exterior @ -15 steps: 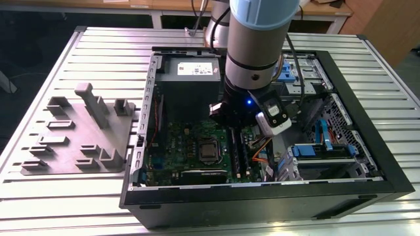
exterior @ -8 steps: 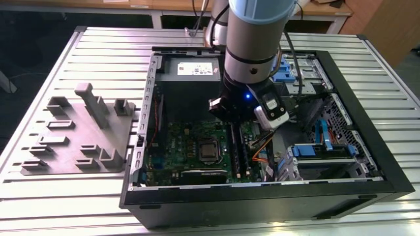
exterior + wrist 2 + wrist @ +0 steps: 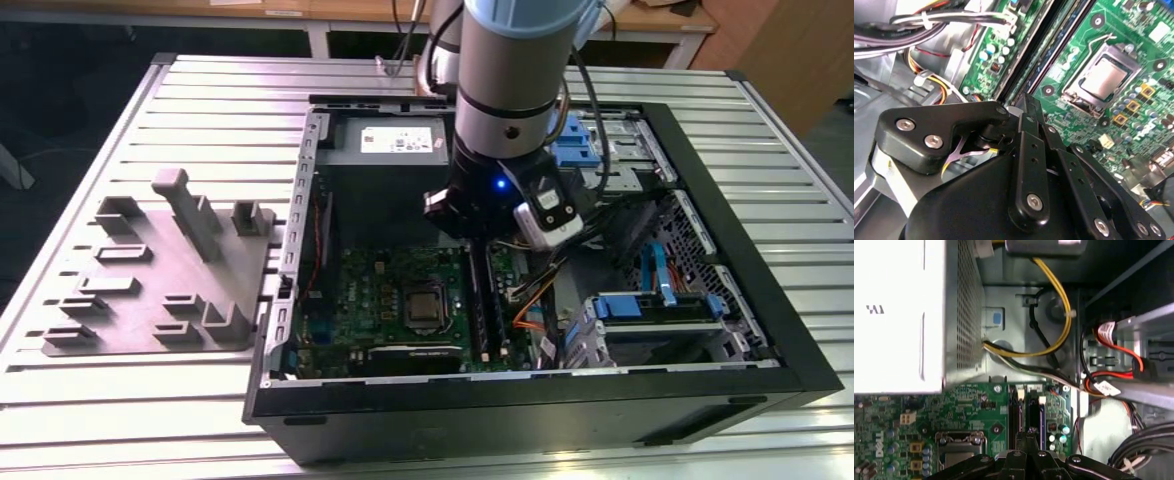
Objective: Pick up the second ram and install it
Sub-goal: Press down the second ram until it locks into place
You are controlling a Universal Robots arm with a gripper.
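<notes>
- End effector [image 3: 1029, 107] low inside the open case [image 3: 747, 345], over the green board [image 3: 387, 290] — fingers pressed together.
- Whether they pinch the second ram: cannot tell.

Matt black plastic-looking gripper [image 3: 1026, 107] links with shiny metal screws. Glossy green circuit board [image 3: 1134, 60] carrying a brushed silver metal processor socket [image 3: 1101, 80]. Ribbed, dull grey metal table [image 3: 200, 100]. Matt grey plastic fixture plate [image 3: 160, 270]. Perforated bare metal power supply [image 3: 966, 310].

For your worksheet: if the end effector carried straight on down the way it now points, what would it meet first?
Probably the long black memory slots on the green motherboard: the end effector points down at them inside the open computer case. The remaining gap is unclear.
</notes>
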